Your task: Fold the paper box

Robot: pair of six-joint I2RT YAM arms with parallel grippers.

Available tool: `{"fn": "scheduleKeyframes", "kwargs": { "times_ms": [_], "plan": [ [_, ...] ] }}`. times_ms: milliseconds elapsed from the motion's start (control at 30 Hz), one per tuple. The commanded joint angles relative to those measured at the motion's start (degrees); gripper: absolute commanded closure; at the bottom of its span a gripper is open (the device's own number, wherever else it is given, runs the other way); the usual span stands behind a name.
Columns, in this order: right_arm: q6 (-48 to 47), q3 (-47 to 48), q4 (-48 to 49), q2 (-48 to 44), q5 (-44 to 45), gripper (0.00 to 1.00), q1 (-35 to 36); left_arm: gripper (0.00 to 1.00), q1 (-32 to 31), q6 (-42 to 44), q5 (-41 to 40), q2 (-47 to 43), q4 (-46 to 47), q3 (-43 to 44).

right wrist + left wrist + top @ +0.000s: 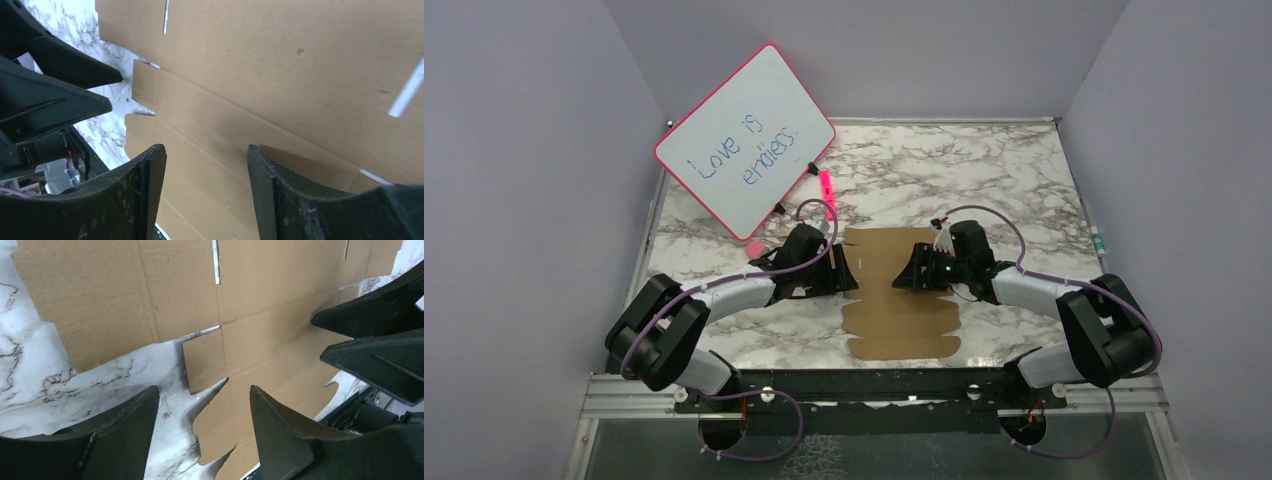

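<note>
Top external view: the paper box point(902, 295) is seen lying flat and unfolded on the marble table point(1024, 190), midway between the left and right edges and closer to the near edge than to the far one. Its scalloped end is turned toward the near edge. The left hand point(842, 272) is held at the sheet's left side and the right hand point(906, 275) at its right side, the two facing each other across the cardboard.

From the left wrist, the left hand point(202, 395) is seen with its fingers spread well apart and nothing between them. One finger is set over bare marble and the other over cardboard, with a cut tab of the paper box point(280, 300) between. Creases and narrow slits are visible in the sheet, and the right hand point(380, 335) is seen at the opposite side.

From the right wrist, the right hand point(205, 150) is likewise shown wide apart and holding nothing, poised over the paper box point(300, 75), with the left hand point(60, 90) across from it. Whether any finger touches the cardboard cannot be told.

A whiteboard point(744, 140) with blue handwriting is propped tilted at the far left corner. A pink marker point(825, 188) is laid just beside it.
</note>
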Motion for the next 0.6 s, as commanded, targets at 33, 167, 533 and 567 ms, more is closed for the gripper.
{"fn": "scheduleKeyframes", "kwargs": {
  "times_ms": [33, 167, 533, 567],
  "plan": [
    [2.5, -0.5, 6.5, 3.3, 0.4, 0.34, 3.3, 0.35, 0.1, -1.5, 2.2, 3.9, 5.6, -1.1],
    [3.7, 0.0, 8.4, 6.0, 1.4, 0.34, 6.6, 0.39, 0.1, -2.1, 3.0, 5.4, 7.4, -1.8],
    [5.9, 2.9, 10.8, 10.4, 4.8, 0.34, 13.1, 0.57, 0.0, -2.6, 2.2, 0.7, 6.0, -2.0],
    [6.1, 3.2, 10.9, 11.0, 5.1, 0.34, 13.4, 0.59, -0.1, -2.5, 1.8, -0.1, 5.6, -2.0]
  ]
}}
